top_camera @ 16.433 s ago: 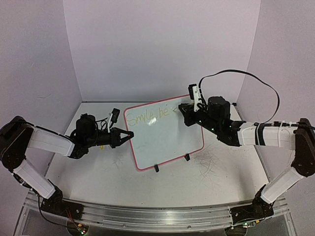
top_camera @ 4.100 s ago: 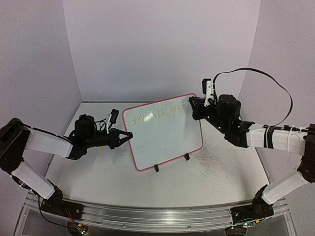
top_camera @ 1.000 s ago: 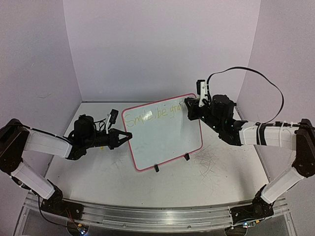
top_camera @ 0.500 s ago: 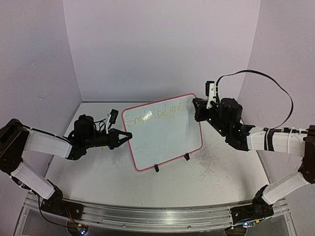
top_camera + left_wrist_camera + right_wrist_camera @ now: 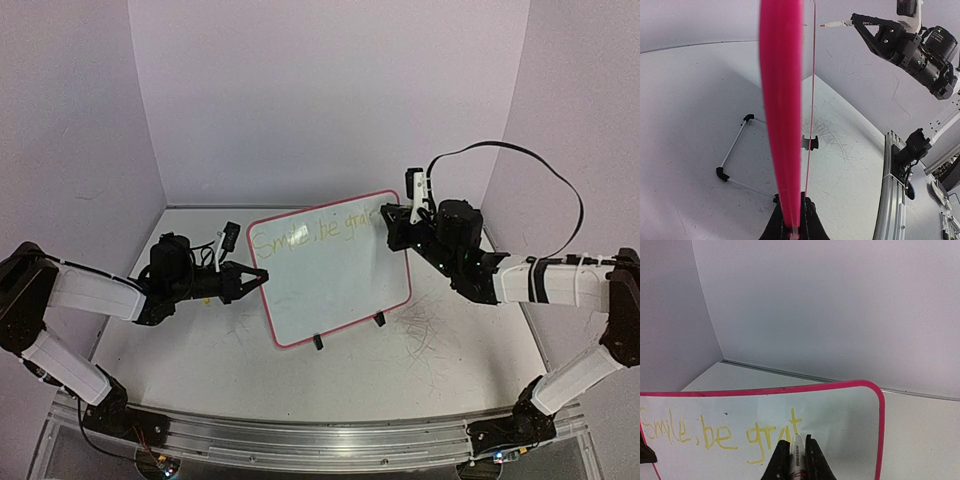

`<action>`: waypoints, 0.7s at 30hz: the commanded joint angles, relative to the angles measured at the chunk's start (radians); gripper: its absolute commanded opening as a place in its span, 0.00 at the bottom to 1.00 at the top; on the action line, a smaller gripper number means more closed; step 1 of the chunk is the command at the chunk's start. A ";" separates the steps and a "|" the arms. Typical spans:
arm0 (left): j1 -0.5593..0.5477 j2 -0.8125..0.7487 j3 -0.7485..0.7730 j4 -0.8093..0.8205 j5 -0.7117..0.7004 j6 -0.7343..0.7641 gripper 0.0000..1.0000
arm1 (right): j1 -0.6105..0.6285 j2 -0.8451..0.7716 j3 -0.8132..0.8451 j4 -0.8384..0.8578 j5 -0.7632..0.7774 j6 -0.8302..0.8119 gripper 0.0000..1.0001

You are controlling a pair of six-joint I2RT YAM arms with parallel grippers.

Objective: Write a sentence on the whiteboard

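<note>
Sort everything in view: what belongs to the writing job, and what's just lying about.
Job: whiteboard; sentence, unfinished; marker in right gripper; left gripper clamping the board's edge.
Lying about: old scribbles on the table.

Three plain walls close in the workspace: a back wall [image 5: 330,100], a left wall [image 5: 60,120] and a right wall [image 5: 590,100], all smooth and tinted pale lilac. They meet in straight vertical corners, and a thin dark seam [image 5: 805,376] runs where the back wall meets the white, matte tabletop [image 5: 200,350]. A tangle of fine grey scribbled marks [image 5: 425,325] lies on the right half of the tabletop. A silver metal rail [image 5: 300,440] spans the near edge. The light is soft and even, casting only faint shadows.
</note>
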 commanded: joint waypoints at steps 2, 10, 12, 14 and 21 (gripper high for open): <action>0.009 -0.026 -0.003 -0.015 -0.047 0.065 0.00 | -0.004 0.013 0.051 0.015 0.027 -0.006 0.00; 0.009 -0.021 0.001 -0.015 -0.043 0.068 0.00 | -0.004 0.035 0.067 0.011 0.023 -0.004 0.00; 0.009 -0.021 0.000 -0.015 -0.045 0.068 0.00 | -0.004 0.041 0.071 0.011 0.021 -0.004 0.00; 0.009 -0.021 0.000 -0.015 -0.045 0.069 0.00 | -0.004 0.044 0.073 0.011 0.024 -0.002 0.00; 0.009 -0.024 -0.002 -0.015 -0.045 0.072 0.00 | -0.005 0.055 0.079 -0.002 0.047 0.009 0.00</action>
